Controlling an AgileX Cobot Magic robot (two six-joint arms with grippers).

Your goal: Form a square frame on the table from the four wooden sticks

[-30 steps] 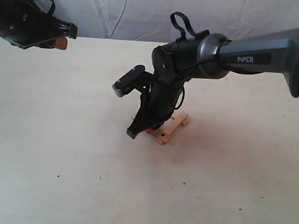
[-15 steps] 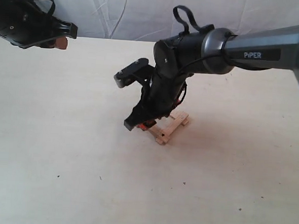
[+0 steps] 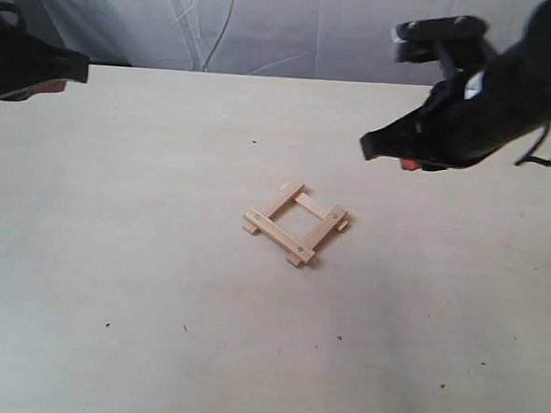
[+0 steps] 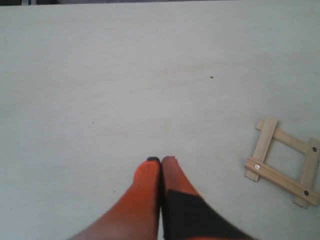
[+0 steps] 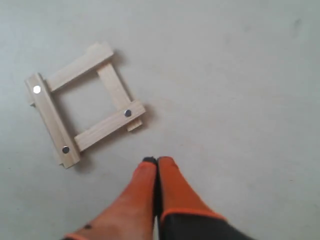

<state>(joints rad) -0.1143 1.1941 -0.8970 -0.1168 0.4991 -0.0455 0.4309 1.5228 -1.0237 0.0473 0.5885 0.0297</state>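
Four pale wooden sticks lie as a small open square frame in the middle of the table, overlapping at the corners with ends sticking out. The frame also shows in the left wrist view and the right wrist view, where small round studs mark the upper sticks' ends. My right gripper hangs above the table at the right, well clear of the frame, its orange fingers pressed together on nothing. My left gripper is at the far left edge, also shut and empty.
A grey wrinkled cloth backdrop rises behind the table's far edge. A few tiny dark specks dot the cream tabletop. The right arm reaches in from the upper right.
The right arm has lifted off the frame and pulled back up and to the right, uncovering the whole square. The left gripper has drawn slightly further left.
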